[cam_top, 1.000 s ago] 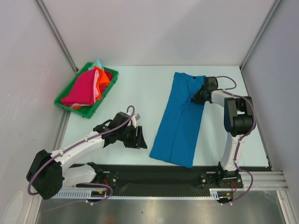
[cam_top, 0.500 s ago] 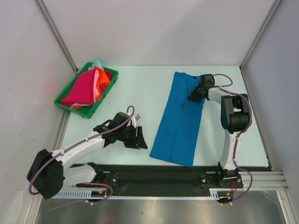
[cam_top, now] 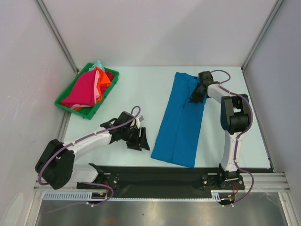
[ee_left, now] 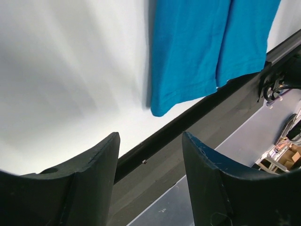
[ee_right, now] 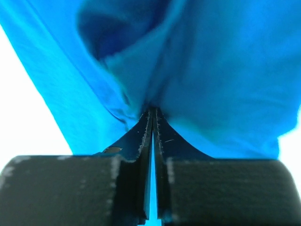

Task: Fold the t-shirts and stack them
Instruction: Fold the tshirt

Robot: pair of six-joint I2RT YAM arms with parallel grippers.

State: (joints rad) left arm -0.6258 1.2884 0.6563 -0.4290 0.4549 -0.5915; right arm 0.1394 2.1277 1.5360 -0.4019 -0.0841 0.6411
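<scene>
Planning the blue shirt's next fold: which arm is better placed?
Right. The right gripper is shut on the blue t-shirt near its far end; the left gripper hangs open, empty, short of the near corner.

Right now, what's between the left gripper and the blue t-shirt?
Just bare table between left gripper and blue t-shirt, clearest in the top view.

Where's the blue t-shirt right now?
In the top view, the blue t-shirt lies right of centre on the table, its far end pinched by the right pincer.

Overhead view of whole table [cam_top: 141, 92], wrist views close-up — all sharing blue t-shirt [cam_top: 180, 123]
</scene>
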